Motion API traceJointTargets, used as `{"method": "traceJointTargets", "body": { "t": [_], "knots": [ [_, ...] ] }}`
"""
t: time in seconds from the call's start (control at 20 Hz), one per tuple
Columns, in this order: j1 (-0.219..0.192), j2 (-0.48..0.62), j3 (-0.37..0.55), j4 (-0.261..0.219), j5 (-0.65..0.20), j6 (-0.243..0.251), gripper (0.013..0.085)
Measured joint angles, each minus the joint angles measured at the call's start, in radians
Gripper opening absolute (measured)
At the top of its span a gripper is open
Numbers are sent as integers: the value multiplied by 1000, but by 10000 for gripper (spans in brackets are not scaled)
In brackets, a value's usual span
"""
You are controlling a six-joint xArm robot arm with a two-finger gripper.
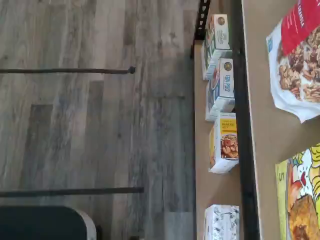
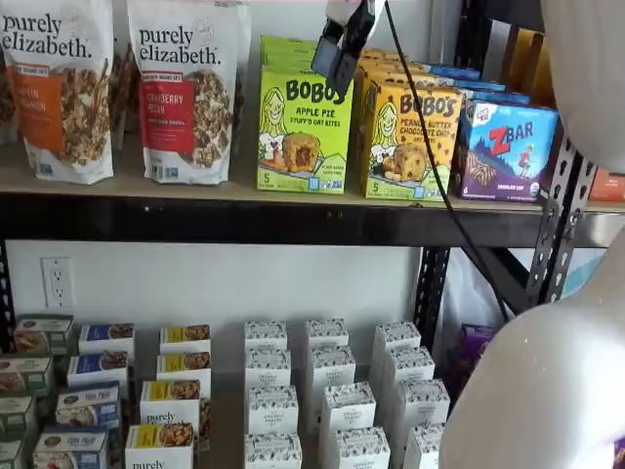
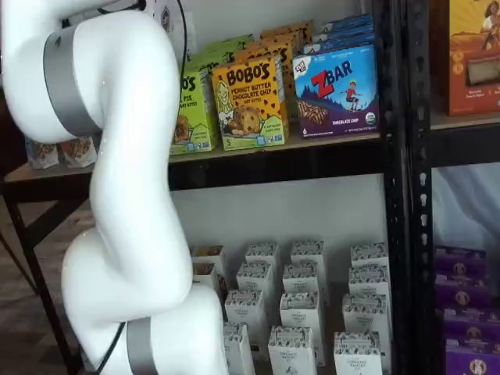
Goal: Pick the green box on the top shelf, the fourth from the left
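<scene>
The green box (image 2: 303,130), a lime Bobo's Apple Pie carton, stands upright at the front of a row of like boxes on the top shelf (image 2: 244,219). In a shelf view my gripper (image 2: 339,51) hangs from the upper edge just in front of the box's upper right corner. Its black fingers show side-on with no plain gap and no box in them. In a shelf view the green box (image 3: 192,109) is half hidden behind my arm. The wrist view shows part of its front (image 1: 300,200) on the tan board (image 1: 270,130).
Two Purely Elizabeth bags (image 2: 186,88) stand left of the green box. A yellow-orange Bobo's box (image 2: 410,137) and a blue ZBar box (image 2: 508,147) stand right of it. Small white boxes (image 2: 322,391) fill the lower level. My white arm (image 3: 117,195) covers much of one view.
</scene>
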Motion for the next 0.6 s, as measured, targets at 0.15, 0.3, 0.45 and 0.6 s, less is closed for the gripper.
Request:
{"method": "traceJointTargets", "body": {
  "t": [0.15,0.3,0.45,0.6],
  "knots": [
    [4,-16,13,-14,-26,1,850],
    [-1,-16,6,-12,-20,0,850],
    [-2,-21,10,-11,-30,0,850],
    [2,-25,19,-14,-54,1,850]
  ]
}}
